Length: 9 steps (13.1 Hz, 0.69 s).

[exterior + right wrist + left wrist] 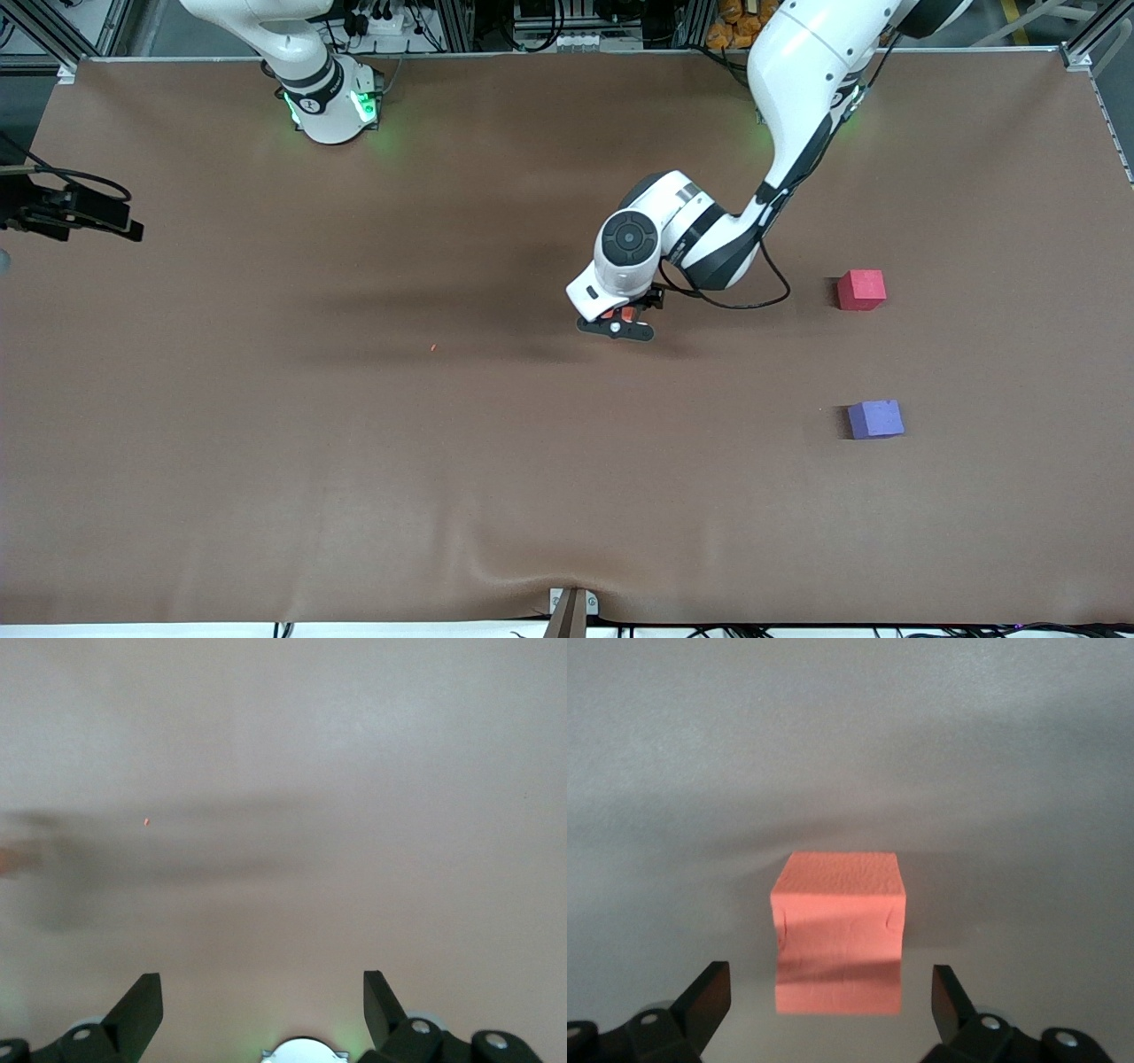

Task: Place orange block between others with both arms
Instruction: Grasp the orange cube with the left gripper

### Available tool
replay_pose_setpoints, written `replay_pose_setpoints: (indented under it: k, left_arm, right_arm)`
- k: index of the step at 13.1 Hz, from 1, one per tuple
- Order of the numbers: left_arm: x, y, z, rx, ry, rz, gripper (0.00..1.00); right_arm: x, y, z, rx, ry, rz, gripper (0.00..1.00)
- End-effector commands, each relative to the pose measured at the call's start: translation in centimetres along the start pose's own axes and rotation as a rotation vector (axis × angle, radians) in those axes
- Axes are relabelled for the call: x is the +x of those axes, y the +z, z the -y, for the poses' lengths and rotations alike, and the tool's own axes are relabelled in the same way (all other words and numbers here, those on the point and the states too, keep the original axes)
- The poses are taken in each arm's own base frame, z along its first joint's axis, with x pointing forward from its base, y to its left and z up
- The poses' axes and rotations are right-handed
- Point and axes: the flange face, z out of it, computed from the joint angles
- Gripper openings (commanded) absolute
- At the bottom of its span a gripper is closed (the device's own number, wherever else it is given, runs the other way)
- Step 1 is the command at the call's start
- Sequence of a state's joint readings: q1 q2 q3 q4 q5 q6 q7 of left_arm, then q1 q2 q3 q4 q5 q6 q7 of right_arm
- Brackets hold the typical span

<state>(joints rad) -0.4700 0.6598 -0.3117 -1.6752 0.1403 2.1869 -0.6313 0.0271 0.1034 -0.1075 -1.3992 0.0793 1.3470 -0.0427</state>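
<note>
The orange block (839,921) rests on the brown table near its middle, and in the front view only a sliver of the orange block (625,314) shows under the left hand. My left gripper (830,979) is open and hovers just above it, with a gap on each side between the fingers (709,992) and the foam. In the front view the left gripper (620,322) is low over that spot. A pinkish-red cube (861,290) and a purple-blue cube (875,419) sit toward the left arm's end, the purple one nearer the front camera. My right gripper (263,992) is open and holds nothing, over bare table by its own base (301,1052).
A dark device with cables (71,213) juts in at the right arm's end of the table. A tiny orange crumb (432,347) lies on the cloth. The right arm's green-lit base (332,97) stands at the table's back edge. A clamp (571,607) sits at the front edge.
</note>
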Motion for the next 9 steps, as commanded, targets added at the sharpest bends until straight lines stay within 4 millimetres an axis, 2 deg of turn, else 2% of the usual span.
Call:
replay_pose_setpoints:
  k: [1,2,3,4,5,6,7,8,9]
  left_arm:
    - [0.7,0.9,-0.3,0.008,-0.004,-0.030,1.00]
    - [0.8,1.1,-0.3,0.006,-0.005,-0.029,1.00]
    - [0.7,1.5,-0.3,0.009,-0.001,-0.023,0.90]
    - [0.0,2.1,-1.4,0.014,0.015,-0.016,0.77]
    - [0.0,2.1,-1.3,0.017,0.016,-0.016,0.59]
    - [0.1,2.1,-0.9,0.023,0.013,-0.013,0.32]
    - [0.3,1.9,-0.4,0.028,0.005,-0.011,0.14]
    - [1.0,1.0,1.2,0.042,-0.019,-0.008,0.00]
    - [2.1,-1.0,4.2,0.072,-0.047,-0.004,0.00]
  right_arm:
    - [-0.7,-0.4,-0.6,-0.049,-0.028,0.006,1.00]
    - [-0.8,-0.5,-0.8,-0.070,-0.024,0.006,1.00]
    - [-1.2,-0.8,-0.6,-0.072,-0.025,0.009,1.00]
    - [-1.4,-0.7,-0.5,-0.071,-0.025,0.019,1.00]
    - [-1.5,-0.8,-0.4,-0.073,-0.026,0.020,1.00]
    - [-1.6,-0.9,-0.4,-0.071,-0.028,0.018,1.00]
    - [-1.5,-0.9,-0.3,-0.070,-0.030,0.017,1.00]
    - [-1.4,-0.9,-0.2,-0.071,-0.031,0.018,1.00]
    - [-1.4,-0.9,-0.1,-0.073,-0.031,0.018,1.00]
